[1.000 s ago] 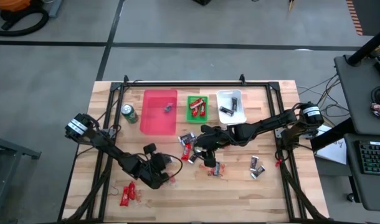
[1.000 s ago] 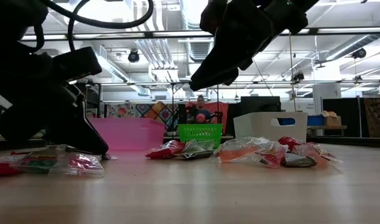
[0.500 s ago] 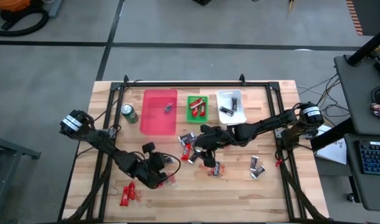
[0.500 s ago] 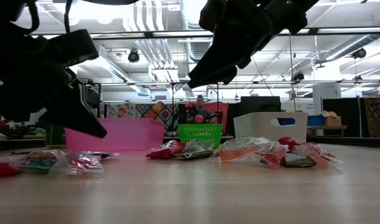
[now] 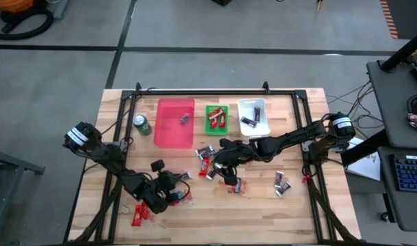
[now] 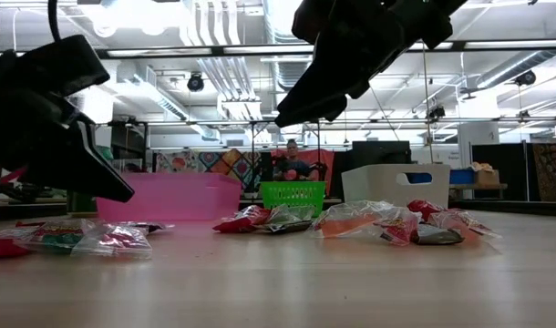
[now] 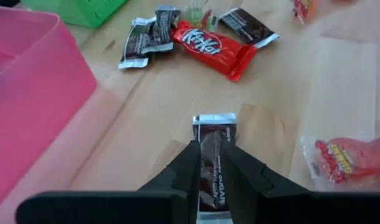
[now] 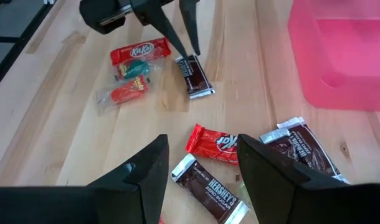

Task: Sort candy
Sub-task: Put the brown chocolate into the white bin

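Observation:
My left gripper (image 5: 173, 196) is over the near-left part of the table, nearly shut above a dark wrapped candy bar (image 7: 213, 127); the right wrist view shows the bar (image 8: 195, 76) below its tips. My right gripper (image 5: 225, 166) hovers open above the middle cluster of candy, over a red KitKat (image 8: 213, 142) and a dark Hershey's bar (image 8: 209, 190) lying flat on the wood. More candy lies near the left gripper: a red KitKat (image 8: 139, 50) and clear packets with red sweets (image 8: 124, 93). Two dark pieces (image 5: 281, 183) lie toward the right. My left gripper holds nothing between its two fingers (image 7: 191, 163); the dark bar lies on the wood below them. The bar's white-edged end (image 7: 215, 120) shows past the fingertips. The fingers slant downward, and in the low view the gripper is raised off the wood.
At the far side stand a pink bin (image 5: 176, 121), a green basket (image 5: 216, 117) with red candy and a white bin (image 5: 253, 116) with dark candy. A green can (image 5: 141, 125) stands left of the pink bin. Bare wood lies along the near edge.
My left gripper has risen from the tabletop and shifted a little toward the table's left near corner. The candy packets beside it stayed where they were.

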You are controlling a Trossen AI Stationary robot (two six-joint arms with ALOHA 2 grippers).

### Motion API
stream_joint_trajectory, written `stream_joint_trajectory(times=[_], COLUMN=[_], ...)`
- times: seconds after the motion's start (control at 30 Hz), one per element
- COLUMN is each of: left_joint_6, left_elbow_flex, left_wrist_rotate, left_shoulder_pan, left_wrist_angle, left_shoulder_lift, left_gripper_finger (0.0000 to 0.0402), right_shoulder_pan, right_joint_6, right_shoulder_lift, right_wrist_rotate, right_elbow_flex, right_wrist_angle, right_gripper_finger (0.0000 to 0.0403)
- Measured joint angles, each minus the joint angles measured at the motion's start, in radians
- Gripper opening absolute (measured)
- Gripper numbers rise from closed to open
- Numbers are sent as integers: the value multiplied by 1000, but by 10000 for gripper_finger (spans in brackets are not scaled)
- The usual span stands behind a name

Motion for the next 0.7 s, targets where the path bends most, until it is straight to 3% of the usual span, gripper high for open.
stream_joint_trajectory(times=[0.2, 0.53, 0.7], left_joint_6=[-4, -51, -128], left_elbow_flex=[0, -9, -24], left_wrist_rotate=[14, 16, 5], left_shoulder_pan=[2, 3, 2], left_wrist_angle=[51, 110, 116], left_shoulder_lift=[39, 122, 140], left_gripper_finger=[68, 179, 191], right_shoulder_pan=[0, 0, 0], right_joint_6=[0, 1, 2], right_shoulder_lift=[0, 0, 0], right_wrist_rotate=[0, 1, 1], right_elbow_flex=[-1, -3, -3], right_wrist_angle=[2, 2, 2], right_gripper_finger=[180, 180, 180])
